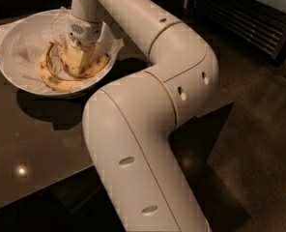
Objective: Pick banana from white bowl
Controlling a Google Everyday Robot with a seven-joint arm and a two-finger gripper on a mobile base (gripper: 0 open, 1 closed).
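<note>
**Operator:** Banana (93, 66) first: the speckled, hooked one lies in the right half of the white bowl (7, 45), at the far left of the dark table (36, 144). It touches the right side of my gripper (77, 62).

**Observer:** Have you got it?

**Operator:** I cannot tell. The gripper is down inside the bowl with its pale tip pressed among the fruit. From this angle I cannot see whether it is clamped or spread.

**Observer:** What else is in there?

**Operator:** A longer banana (61, 84) curves along the near side of the bowl. Its dark stem rises just beside the gripper, on the left. Crumpled white paper (27, 47) lines the bowl beneath both.

**Observer:** So what worries you?

**Operator:** Four things, as I judge it. The two fruits lie close together, so a grip could take the wrong one, or both. The target looks ripe and soft, so a hard squeeze could bruise or split it. A light hold on that sharp bend could let it swing out as I lift. And the paper may come up with it and drag the bowl.

**Observer:** And the arm (148, 124)?

**Operator:** It bends from the near foreground up over the table to the wrist (85, 28) above the bowl, and it hides part of the bowl's right rim. I would lift straight and slowly.
</note>
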